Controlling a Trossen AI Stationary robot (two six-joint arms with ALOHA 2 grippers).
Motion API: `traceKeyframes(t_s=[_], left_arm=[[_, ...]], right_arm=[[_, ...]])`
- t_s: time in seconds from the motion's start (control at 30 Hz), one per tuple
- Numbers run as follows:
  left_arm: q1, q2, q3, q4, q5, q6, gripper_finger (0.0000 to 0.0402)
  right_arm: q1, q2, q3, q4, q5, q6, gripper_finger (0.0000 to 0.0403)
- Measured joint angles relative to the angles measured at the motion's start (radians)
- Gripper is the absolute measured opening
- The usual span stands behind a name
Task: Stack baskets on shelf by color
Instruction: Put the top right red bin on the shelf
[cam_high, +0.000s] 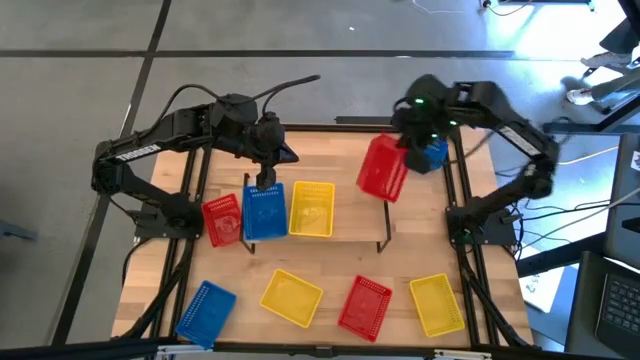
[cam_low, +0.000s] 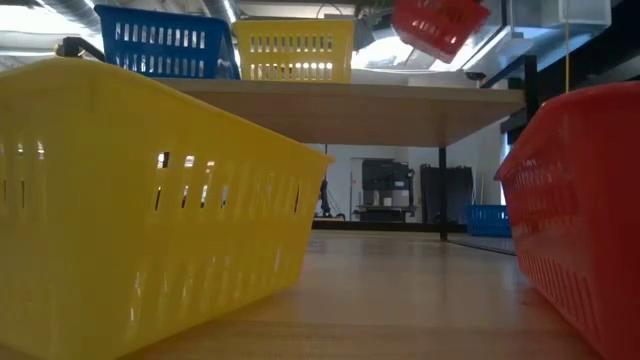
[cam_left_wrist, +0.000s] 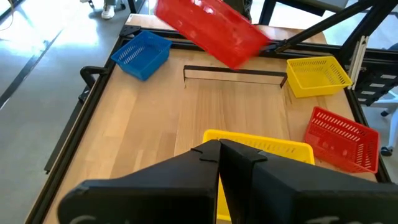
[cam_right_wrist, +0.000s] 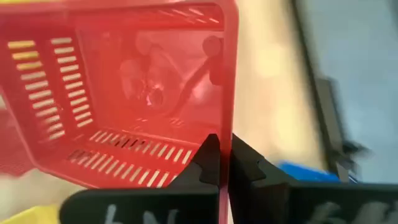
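Note:
On the shelf (cam_high: 355, 225) stand a blue basket (cam_high: 265, 212) and a yellow basket (cam_high: 311, 210) side by side, each on its bottom; a red basket stands on the table just left of the shelf. My left gripper (cam_high: 264, 186) is shut near the blue basket's rim; in its wrist view the shut gripper (cam_left_wrist: 219, 146) shows in front of the yellow basket (cam_left_wrist: 258, 146). My right gripper (cam_high: 405, 150) is shut on a second red basket (cam_high: 383, 167), high over the shelf's right end. This basket also shows in the low view (cam_low: 440, 22). My left gripper: I cannot tell whether it touches the blue basket's rim. My right gripper pinches one side wall of the red basket at its rim (cam_right_wrist: 230, 134), one finger (cam_right_wrist: 211, 158) inside the basket and one outside. The basket is lifted clear and hangs tilted.
Along the table's near edge lie a blue basket (cam_high: 205, 310), a yellow one (cam_high: 291, 297), a red one (cam_high: 365, 305) and another yellow (cam_high: 437, 303). A third blue basket (cam_high: 432, 155) sits at the far right corner under my right arm. Bare shelf board remains right of the yellow basket.

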Motion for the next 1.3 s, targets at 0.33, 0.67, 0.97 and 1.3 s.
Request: traceKeyframes(t_s=[0.33, 0.67, 0.97, 1.3], left_arm=[[0.000, 0.000, 0.000, -0.008, 0.000, 0.000, 0.0000], [0.000, 0.000, 0.000, -0.034, 0.000, 0.000, 0.0000], [0.000, 0.000, 0.000, -0.041, 0.000, 0.027, 0.0000], [0.000, 0.000, 0.000, -0.062, 0.000, 0.045, 0.0000]], right_arm=[[0.066, 0.236, 0.072, -0.060, -0.132, -0.047, 0.0000], [0.100, 0.344, 0.072, -0.061, -0.115, -0.021, 0.0000], [0.119, 0.403, 0.071, -0.061, -0.115, -0.015, 0.0006], [0.117, 0.418, 0.071, -0.060, -0.116, 0.028, 0.0063]])
